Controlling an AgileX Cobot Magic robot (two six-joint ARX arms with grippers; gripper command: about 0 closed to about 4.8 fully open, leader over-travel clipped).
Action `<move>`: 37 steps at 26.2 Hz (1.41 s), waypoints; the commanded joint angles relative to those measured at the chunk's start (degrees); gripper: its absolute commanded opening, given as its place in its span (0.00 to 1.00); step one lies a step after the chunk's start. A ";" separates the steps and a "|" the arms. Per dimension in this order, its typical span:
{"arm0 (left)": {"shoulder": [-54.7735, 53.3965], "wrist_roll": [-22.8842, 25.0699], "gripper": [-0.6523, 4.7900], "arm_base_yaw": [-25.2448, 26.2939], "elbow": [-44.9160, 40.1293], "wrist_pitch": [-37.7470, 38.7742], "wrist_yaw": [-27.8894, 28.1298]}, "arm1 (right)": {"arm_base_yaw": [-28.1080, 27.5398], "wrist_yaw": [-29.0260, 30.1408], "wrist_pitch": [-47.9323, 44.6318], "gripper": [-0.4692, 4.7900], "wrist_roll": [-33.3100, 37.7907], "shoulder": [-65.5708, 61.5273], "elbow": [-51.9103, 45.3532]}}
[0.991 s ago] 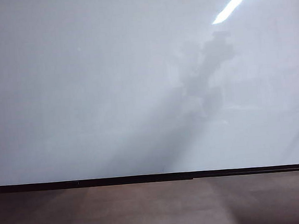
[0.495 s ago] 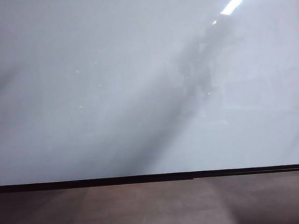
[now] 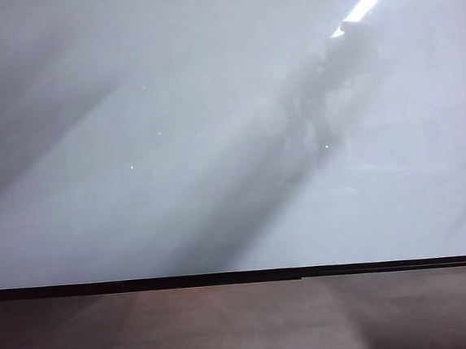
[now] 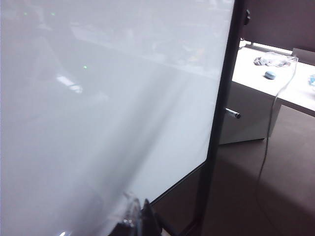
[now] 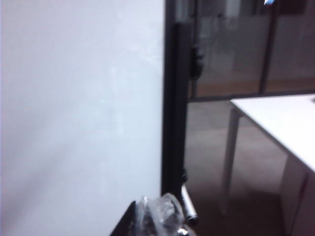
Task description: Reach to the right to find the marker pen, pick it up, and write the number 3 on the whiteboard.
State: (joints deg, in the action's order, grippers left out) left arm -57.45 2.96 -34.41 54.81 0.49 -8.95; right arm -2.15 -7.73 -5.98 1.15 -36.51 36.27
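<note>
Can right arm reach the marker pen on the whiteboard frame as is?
Likely yes: the thin light marker pen sticks out by the black frame of the white whiteboard, close beside the right gripper, nothing between. Its jaws are shut. Left gripper faces the board farther off.

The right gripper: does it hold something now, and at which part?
The right gripper is shut and holds nothing. The marker pen sticks out at the whiteboard frame, beside it.

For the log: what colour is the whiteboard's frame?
Black, on the whiteboard; its frame shows best in the right wrist view.

Marker pen (image 4: 233, 114) beside whiteboard (image 4: 123, 98) frame edge.
</note>
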 commanded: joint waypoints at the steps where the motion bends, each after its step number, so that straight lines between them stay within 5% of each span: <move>1: -0.07 -0.46 0.11 -0.13 0.24 -0.42 0.09 | -5.11 8.61 -3.58 0.09 -1.16 -2.23 0.35; 6: -0.07 -0.42 0.11 -0.13 0.24 -0.63 0.11 | -14.38 17.92 -5.66 0.09 -1.16 -6.34 0.31; 14: -0.09 -2.86 0.11 -0.13 0.31 -3.69 -0.28 | -23.15 24.44 -16.28 0.09 -1.16 -15.76 0.26; 24: -0.09 -2.60 0.11 -0.13 0.31 -5.33 -0.20 | -23.71 27.15 -34.07 0.09 0.57 -34.01 0.24; 34: -0.17 -2.97 0.11 -0.11 0.31 -4.61 1.01 | -22.21 32.22 -66.82 0.09 2.40 -65.53 0.31; 35: -0.17 -2.97 0.11 -0.11 0.31 -4.20 1.03 | -21.55 32.02 -68.15 0.13 3.34 -67.67 0.31; 37: -0.20 -2.97 0.11 -0.11 0.28 -3.48 1.01 | -20.48 32.02 -67.98 0.44 3.32 -68.65 0.31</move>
State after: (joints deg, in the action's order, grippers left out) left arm -57.71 0.16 -34.44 54.87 -3.11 -7.99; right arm -22.98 24.14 -72.16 4.05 -105.45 36.21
